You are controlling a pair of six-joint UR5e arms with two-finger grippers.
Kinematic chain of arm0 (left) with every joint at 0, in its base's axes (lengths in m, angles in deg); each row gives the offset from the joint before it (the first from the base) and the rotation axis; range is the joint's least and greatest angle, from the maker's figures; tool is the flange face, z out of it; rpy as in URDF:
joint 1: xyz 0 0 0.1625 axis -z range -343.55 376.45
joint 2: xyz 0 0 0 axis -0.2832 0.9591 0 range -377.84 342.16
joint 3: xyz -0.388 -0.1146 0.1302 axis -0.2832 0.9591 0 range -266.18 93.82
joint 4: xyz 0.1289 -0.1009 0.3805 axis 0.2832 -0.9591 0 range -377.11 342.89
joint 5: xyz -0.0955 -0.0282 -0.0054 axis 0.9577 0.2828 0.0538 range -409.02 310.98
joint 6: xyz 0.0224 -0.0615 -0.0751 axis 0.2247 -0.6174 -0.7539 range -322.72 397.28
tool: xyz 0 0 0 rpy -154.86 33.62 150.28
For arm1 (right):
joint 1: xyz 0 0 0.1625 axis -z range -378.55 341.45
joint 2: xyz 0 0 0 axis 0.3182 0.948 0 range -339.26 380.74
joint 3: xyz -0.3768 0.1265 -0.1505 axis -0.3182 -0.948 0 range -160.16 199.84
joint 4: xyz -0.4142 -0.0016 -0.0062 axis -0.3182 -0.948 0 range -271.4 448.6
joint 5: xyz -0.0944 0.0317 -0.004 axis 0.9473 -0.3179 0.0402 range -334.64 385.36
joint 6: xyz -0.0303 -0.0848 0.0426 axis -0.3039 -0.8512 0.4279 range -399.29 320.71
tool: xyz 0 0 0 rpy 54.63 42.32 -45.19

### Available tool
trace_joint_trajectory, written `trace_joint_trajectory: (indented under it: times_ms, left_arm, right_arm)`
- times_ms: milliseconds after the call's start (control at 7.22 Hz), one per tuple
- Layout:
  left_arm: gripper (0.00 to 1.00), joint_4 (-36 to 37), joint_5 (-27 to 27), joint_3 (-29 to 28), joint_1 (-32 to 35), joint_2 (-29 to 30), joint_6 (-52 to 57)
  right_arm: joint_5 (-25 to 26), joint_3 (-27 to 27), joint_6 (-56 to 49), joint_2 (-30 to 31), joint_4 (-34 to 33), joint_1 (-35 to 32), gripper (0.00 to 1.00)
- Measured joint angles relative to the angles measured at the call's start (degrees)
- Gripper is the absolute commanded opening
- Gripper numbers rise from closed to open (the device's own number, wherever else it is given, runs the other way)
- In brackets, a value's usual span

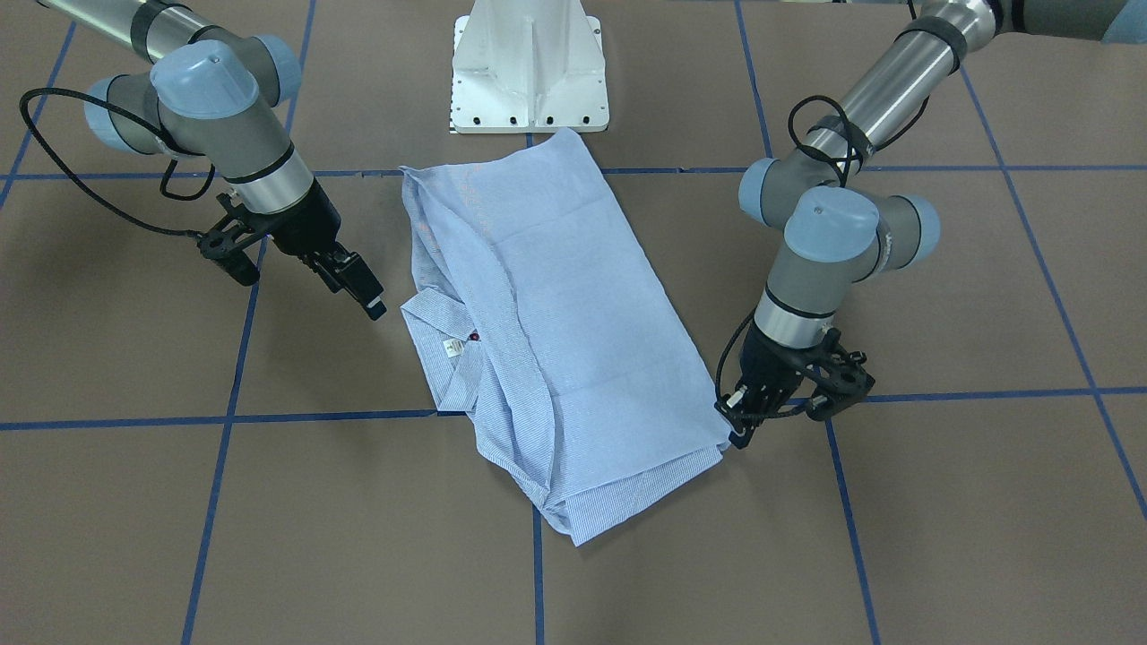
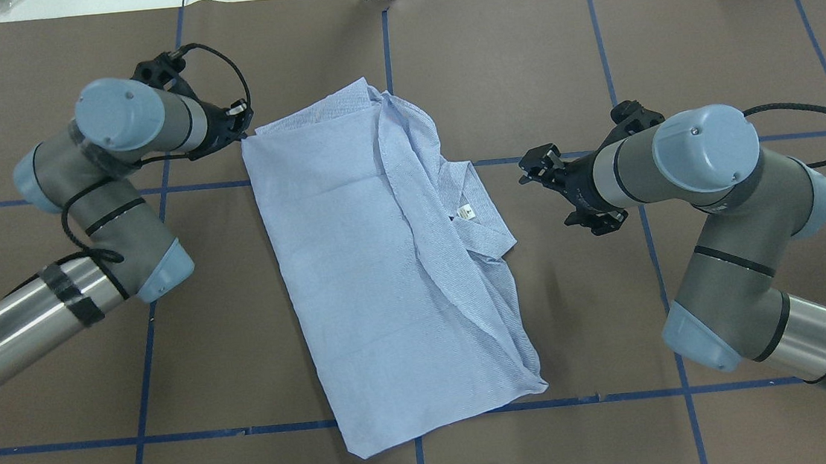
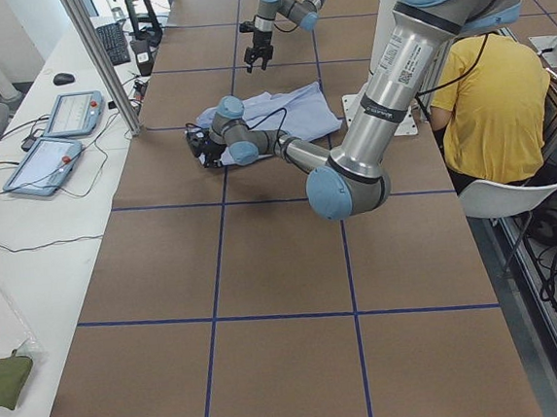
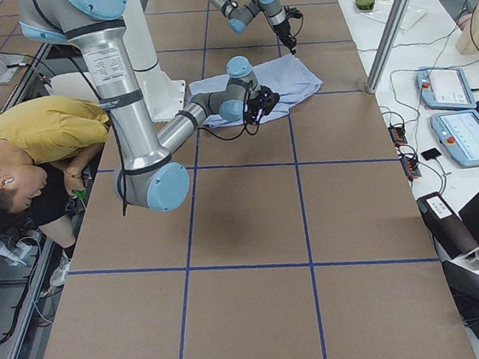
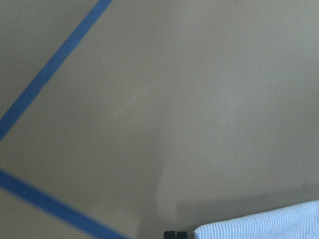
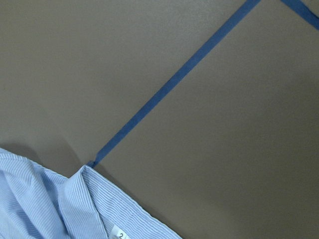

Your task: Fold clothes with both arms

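Nearest my end of the rig, the white metal pedestal base (image 1: 529, 81) stands on the brown paper-covered table (image 2: 502, 52), which is marked off by a grid of blue tape lines (image 2: 214, 433). Just beyond the base lies the light blue-and-white finely striped button-up shirt (image 2: 356, 267). It is folded lengthways into a long slanted strip and lies flat, its near end just beside the base. Halfway along, its collar (image 2: 487, 219) pokes out toward the robot's right, with the small white neck label (image 2: 464, 212) facing up. The black two-finger right gripper (image 2: 530, 165) hovers near that collar, over bare table and apart from the cloth. Its fingers look parted, with nothing between them. Farthest out, the black two-finger left gripper (image 1: 737, 432) is down low at the shirt's far corner on the robot's left, with its tip right against the hem. My left wrist feed shows only a sliver of striped edge beside one dark fingertip. I cannot tell whether that claw is clamped on the cloth or merely touching it.
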Motion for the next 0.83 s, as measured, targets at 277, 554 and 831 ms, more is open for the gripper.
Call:
trace_joint_trajectory:
  times_ms: [277, 554, 831]
  left_arm:
    - [0.4, -3.94, 0.0, -7.7, 1.99, 5.15, 0.48]
    - [0.46, -4.62, 0.21, -8.68, 2.28, 6.46, 0.63]
    - [0.46, -3.98, 1.28, -4.74, 2.62, 5.18, 0.71]
  right_arm:
    - [5.09, 0.02, 0.37, -1.33, -0.04, 2.89, 1.0]
    - [8.06, 0.07, 1.86, -3.52, -0.01, 5.73, 1.0]
    - [9.78, 0.18, 3.61, -4.9, 0.06, 9.48, 1.0]
